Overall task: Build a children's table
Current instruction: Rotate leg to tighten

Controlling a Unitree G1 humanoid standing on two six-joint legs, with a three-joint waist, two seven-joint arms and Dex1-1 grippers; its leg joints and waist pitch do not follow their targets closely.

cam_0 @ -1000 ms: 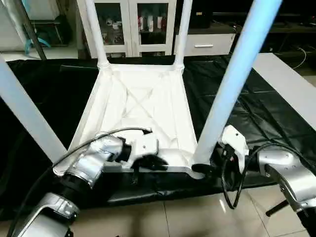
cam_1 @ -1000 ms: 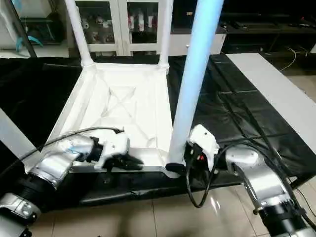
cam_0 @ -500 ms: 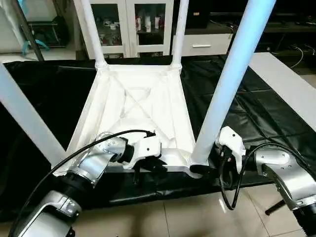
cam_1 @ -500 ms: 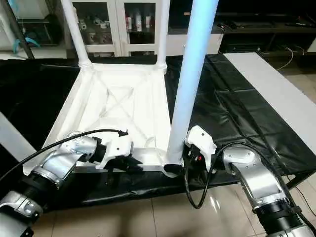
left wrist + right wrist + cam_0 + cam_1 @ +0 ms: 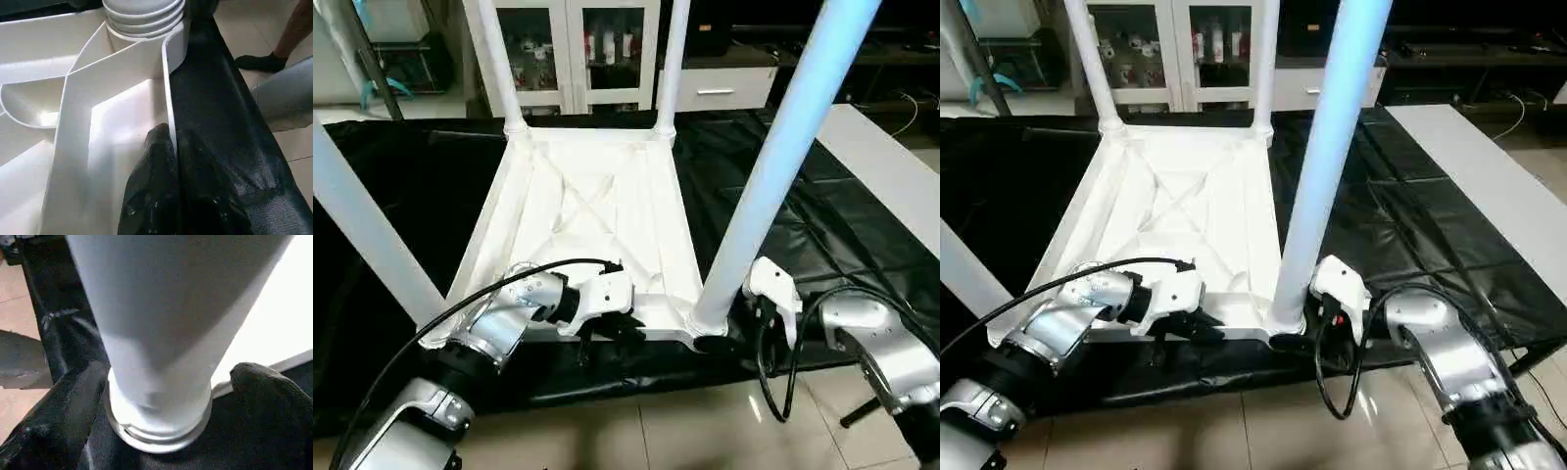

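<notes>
1. Table (image 5: 597, 211) lies upside down on your black sheet (image 5: 401, 186), legs up.
2. Your left gripper (image 5: 171, 147) pinches its near rim (clamped tight).
3. Your right gripper (image 5: 161, 396) straddles the near-right leg (image 5: 773, 166), fingers wide apart.

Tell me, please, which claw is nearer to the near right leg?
Right. The right claw straddles the base of the near right leg, open; the left claw pinches the top's near rim, farther left.

table top (image 5: 597, 225) on black sheet (image 5: 822, 225) | legs (image 5: 783, 166) upright at corners

White cabinet (image 5: 570, 49) (glass doors), tiled floor (image 5: 636, 431).
</notes>
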